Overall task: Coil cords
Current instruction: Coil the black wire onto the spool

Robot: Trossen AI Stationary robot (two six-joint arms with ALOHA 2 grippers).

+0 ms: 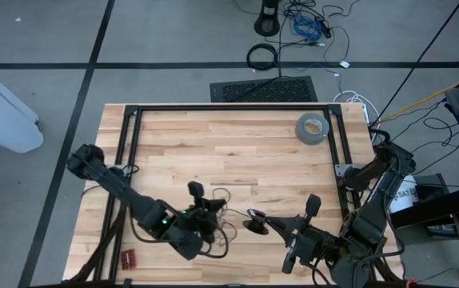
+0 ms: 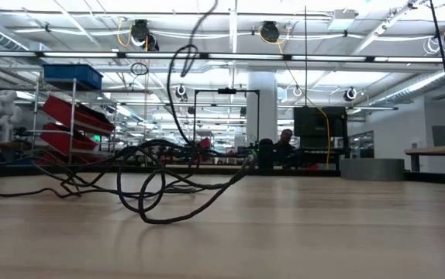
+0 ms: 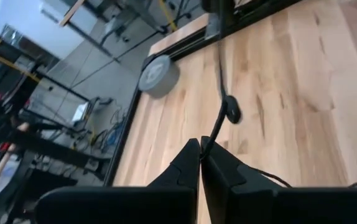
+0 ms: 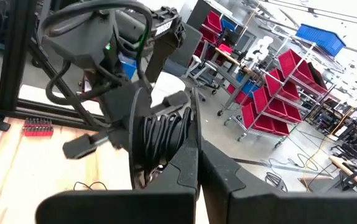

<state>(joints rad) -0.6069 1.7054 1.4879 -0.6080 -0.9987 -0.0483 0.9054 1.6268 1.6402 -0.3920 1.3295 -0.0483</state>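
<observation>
1. Left pincer [image 1: 205,210], at about seven o'clock on the bench [image 1: 237,148]: jaws pressed together on the thin black cord [image 1: 223,220]. The left wrist view shows the strand running out from between the fingertips [image 3: 194,163] toward the far edge of the bench.
2. Right pincer [image 1: 255,221], at about four to five o'clock and just beside the left one: jaws fully closed. In the right wrist view it carries a bundle of wound black turns [image 4: 163,137], held up in front of the left arm.
3. The cord lies in loose, tangled loops between and around the two pincers; the low view shows several loops resting on the bench and one strand rising out of frame.
4. Judgement on technique: the winding step goes best if the left pincer keeps light tension while laying each new turn flat against the bundle, feeding slack gradually so that the loose loops do not knot.
5. Tape roll [image 1: 312,128], at about one o'clock, well apart from the work.
</observation>
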